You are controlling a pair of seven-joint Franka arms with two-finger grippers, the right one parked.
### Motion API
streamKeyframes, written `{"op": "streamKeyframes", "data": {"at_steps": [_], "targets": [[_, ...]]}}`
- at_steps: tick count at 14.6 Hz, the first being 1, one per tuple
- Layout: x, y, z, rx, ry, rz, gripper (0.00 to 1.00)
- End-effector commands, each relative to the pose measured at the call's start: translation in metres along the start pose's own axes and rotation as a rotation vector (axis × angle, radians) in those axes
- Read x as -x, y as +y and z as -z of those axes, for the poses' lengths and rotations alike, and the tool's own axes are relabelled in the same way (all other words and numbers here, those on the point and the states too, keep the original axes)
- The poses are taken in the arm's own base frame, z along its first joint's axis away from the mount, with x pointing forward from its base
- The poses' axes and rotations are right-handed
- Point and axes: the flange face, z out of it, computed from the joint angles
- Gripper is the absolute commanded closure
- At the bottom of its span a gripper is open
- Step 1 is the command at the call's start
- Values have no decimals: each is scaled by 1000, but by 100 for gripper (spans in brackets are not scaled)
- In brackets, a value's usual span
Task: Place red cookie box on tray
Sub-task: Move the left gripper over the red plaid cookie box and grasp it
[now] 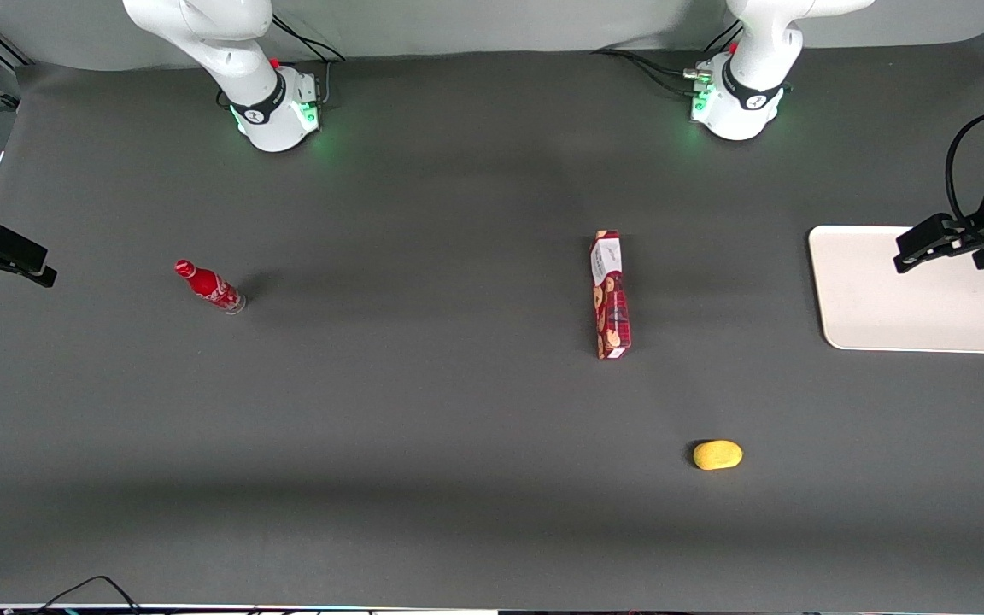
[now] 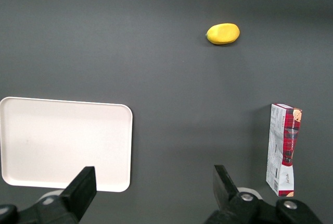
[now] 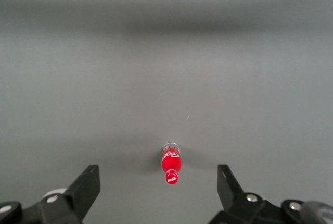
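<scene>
Gripper (image 2: 151,185) wide open, holding nothing, up above tray (image 1: 876,320) at working arm's end of table. Red cookie box (image 1: 610,295) flat on dark grey mat (image 1: 424,427), mid-table, well apart from tray, white label end farther from front camera. Yellow lemon-like object (image 1: 717,454) nearer front camera than box. Small red bottle (image 1: 208,285) toward parked arm's end. Grey backdrop along table edge.
</scene>
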Motion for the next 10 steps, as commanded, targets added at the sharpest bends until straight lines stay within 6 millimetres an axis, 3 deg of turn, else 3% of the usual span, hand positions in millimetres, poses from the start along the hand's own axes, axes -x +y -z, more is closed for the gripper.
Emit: {"op": "streamKeyframes", "data": {"at_steps": [1, 6, 8, 10], "targets": [[2, 2, 7, 3, 8, 14, 0], [2, 14, 1, 34, -5, 1, 0], [1, 35, -6, 100, -16, -1, 0], [0, 73, -13, 97, -21, 29, 0]]}}
